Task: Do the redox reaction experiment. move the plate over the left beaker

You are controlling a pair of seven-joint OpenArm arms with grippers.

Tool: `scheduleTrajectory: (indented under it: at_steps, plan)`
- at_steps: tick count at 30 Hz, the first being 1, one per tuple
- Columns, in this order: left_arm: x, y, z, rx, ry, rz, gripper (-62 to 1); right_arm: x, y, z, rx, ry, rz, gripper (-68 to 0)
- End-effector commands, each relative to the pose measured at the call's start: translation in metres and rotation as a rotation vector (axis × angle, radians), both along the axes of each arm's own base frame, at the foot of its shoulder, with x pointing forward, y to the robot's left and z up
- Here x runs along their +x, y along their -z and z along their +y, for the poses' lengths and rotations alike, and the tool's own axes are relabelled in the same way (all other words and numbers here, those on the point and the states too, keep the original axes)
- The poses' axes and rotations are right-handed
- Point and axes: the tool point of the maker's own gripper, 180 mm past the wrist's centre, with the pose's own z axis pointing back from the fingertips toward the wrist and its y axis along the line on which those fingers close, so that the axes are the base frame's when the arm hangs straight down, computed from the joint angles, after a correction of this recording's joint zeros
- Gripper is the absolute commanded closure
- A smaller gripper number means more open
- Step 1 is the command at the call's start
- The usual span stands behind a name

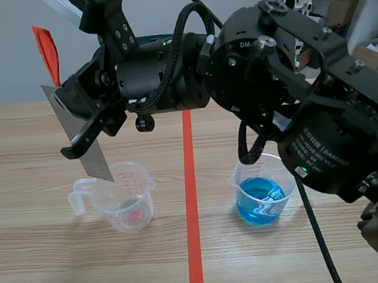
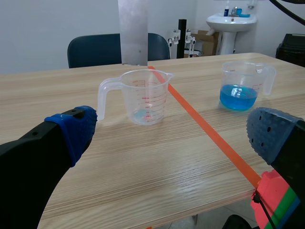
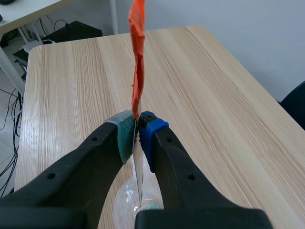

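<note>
Woodgrain table (image 1: 31, 149); right end effector (image 3: 138, 133) pinches flat grey plate (image 1: 98, 164) over clear beaker (image 1: 124, 200); left end effector (image 2: 174, 126) wide.

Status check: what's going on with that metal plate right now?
Right gripper shut on plate, tilted, lower edge just above left beaker. Left gripper open, holding nothing. Nothing between plate and beaker.

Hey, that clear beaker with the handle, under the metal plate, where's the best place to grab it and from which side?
Take the clear beaker by its handle, level, from the side away from the red tape line. The handle juts out there, unobstructed, while the metal plate in the right gripper hangs over the rim and likely blocks a top grab.
</note>
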Motion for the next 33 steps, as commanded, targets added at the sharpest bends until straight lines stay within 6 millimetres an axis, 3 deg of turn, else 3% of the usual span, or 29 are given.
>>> scheduleTrajectory:
  at_steps: [1,33]
  plan:
    - [-0.0014,-0.0110,0.0007,-0.020,-0.003,-0.045,-62.3,0.0006,-0.0165,0.0017,0.036,-0.014,-0.030,-0.6]
    - [-0.0013,-0.0111,0.0006,-0.020,-0.003,-0.046,-62.3,-0.0013,-0.0153,0.0021,0.041,-0.018,-0.012,-0.6]
